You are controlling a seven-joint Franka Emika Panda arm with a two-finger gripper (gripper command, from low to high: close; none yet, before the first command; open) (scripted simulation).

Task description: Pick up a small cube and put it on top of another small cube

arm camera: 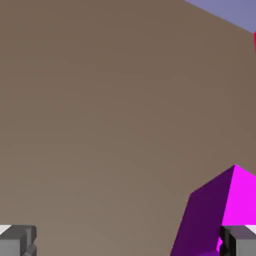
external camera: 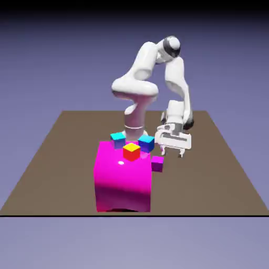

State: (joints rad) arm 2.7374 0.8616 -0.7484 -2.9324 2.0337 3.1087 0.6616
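Hovering wide-apart and empty, gripper (external camera: 174, 153) just beside small cube (external camera: 157, 164) on table (external camera: 220, 173).

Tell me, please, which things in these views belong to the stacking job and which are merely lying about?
Belonging to the job:
- small magenta cube, on the table beside the block
- gripper, open, empty, above the table
- three multicoloured small cubes, possible bases

Lying about:
- huge magenta block
- brown table

Hand view: small cube (arm camera: 210, 220) cut off by bottom-right edges; red sliver (arm camera: 254, 42) unidentifiable.
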